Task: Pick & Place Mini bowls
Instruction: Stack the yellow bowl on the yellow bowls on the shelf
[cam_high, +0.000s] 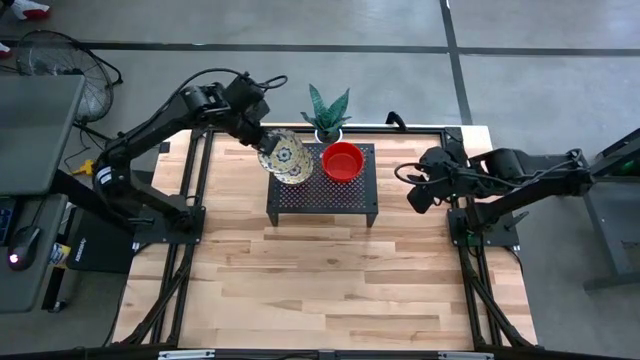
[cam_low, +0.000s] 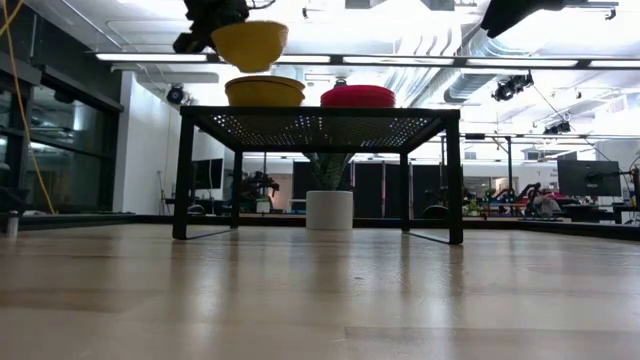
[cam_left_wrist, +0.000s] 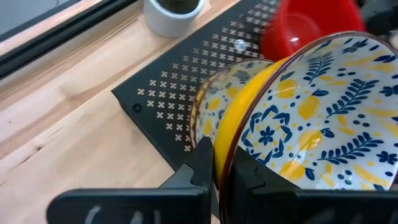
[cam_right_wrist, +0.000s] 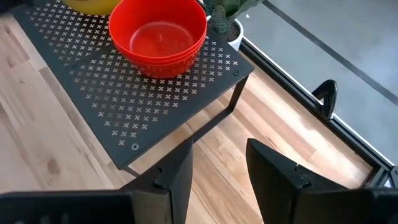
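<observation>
A wooden table (cam_high: 330, 280) carries a black perforated stand (cam_high: 322, 193), with a white plant pot (cam_low: 329, 210) behind it; above the stand's left end, the left gripper (cam_left_wrist: 222, 163) pinches the rim of a yellow floral bowl (cam_left_wrist: 314, 118), holding it tilted in the air. Directly beneath that gripper a second floral bowl (cam_low: 264, 91) sits on the stand; to its right rests a stack of red bowls (cam_right_wrist: 158, 37). The right gripper (cam_right_wrist: 219, 165) hangs off the stand's right end, fingers partly open and empty.

Left end effector (cam_left_wrist: 224, 171) clamped, right (cam_right_wrist: 217, 165) partly open.
</observation>
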